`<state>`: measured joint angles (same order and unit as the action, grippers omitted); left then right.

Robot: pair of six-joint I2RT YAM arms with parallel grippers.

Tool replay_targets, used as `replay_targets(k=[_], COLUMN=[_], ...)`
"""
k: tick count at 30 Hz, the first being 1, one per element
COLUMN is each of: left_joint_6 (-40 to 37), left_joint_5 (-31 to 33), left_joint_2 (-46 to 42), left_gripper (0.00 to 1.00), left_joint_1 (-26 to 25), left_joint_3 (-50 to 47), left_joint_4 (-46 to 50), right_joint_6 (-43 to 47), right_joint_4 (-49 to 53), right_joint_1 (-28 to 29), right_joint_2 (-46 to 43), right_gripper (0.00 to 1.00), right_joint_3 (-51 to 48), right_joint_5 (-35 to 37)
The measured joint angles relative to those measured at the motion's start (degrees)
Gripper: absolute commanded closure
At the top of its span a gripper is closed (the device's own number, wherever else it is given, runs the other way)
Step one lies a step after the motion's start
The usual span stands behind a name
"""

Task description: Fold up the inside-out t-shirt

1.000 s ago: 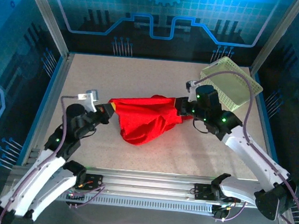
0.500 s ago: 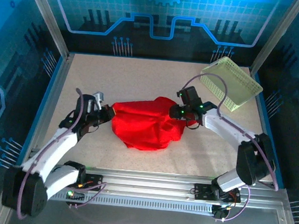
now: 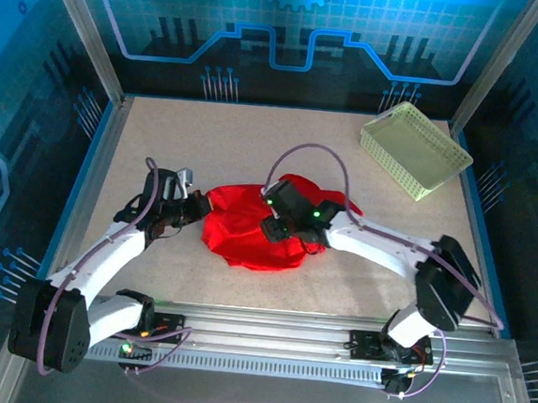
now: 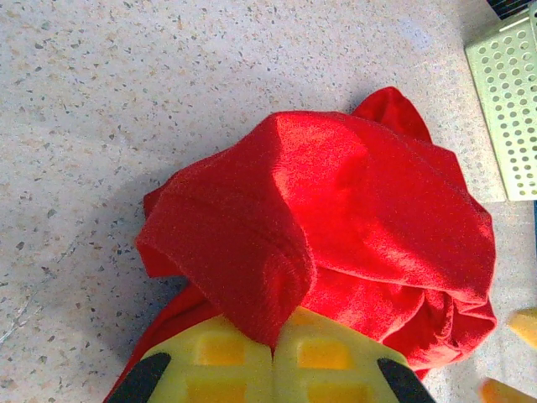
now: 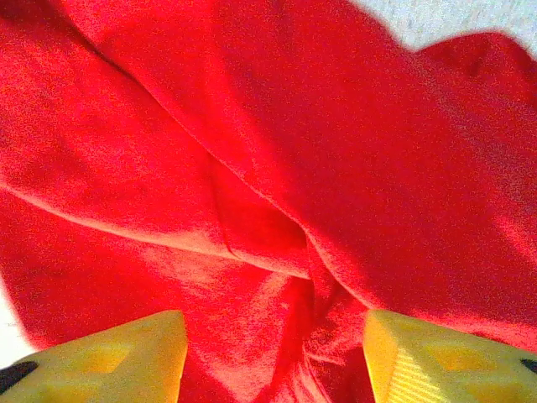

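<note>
Right claw [image 3: 272, 228] farther left, over t-shirt [image 3: 232, 228]

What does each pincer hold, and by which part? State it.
Left pincer: shut on the shirt, pinching a bunched fold at its left edge. Right pincer: open over the shirt, holding nothing.

a speckled beige table [image 3: 255, 144] carries a crumpled red t-shirt [image 3: 238, 232], bunched in a heap near its middle. a pale green lattice basket [image 3: 415, 148] sits well apart by the far right corner.
</note>
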<state>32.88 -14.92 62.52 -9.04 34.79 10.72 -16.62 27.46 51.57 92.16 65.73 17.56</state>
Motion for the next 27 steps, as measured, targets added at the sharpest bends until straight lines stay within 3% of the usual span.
replay_targets(k=[8,15,21,24,27], left_joint_6=[-0.02,0.00,0.00,0.00,0.00], left_joint_5=[0.02,0.04,0.11,0.26,0.55], left_joint_2=[-0.83,-1.29,-2.27,-2.27,-2.27], left_gripper=[1.00,1.00,1.00,1.00,1.00], left_joint_1=[-0.02,-0.02,-0.02,-0.02,0.00], left_joint_3=[0.00,0.00,0.20,0.26,0.31], left_joint_4=[0.09,0.13,0.37,0.61,0.66], right_joint_6=[-0.63,-1.53,-1.77,-2.27,-3.28], right_joint_4=[3.65,3.98,4.68,4.94,5.60], right_joint_1=[0.04,-0.37,-0.52,-0.35,-0.15], right_joint_2=[5.92,9.25,9.62,9.62,9.66], right_gripper=[0.45,0.61,0.51,0.55,0.65], right_joint_3=[2.69,4.81,4.79,4.79,4.76], right_joint_5=[7.41,10.03,10.49,10.49,10.69])
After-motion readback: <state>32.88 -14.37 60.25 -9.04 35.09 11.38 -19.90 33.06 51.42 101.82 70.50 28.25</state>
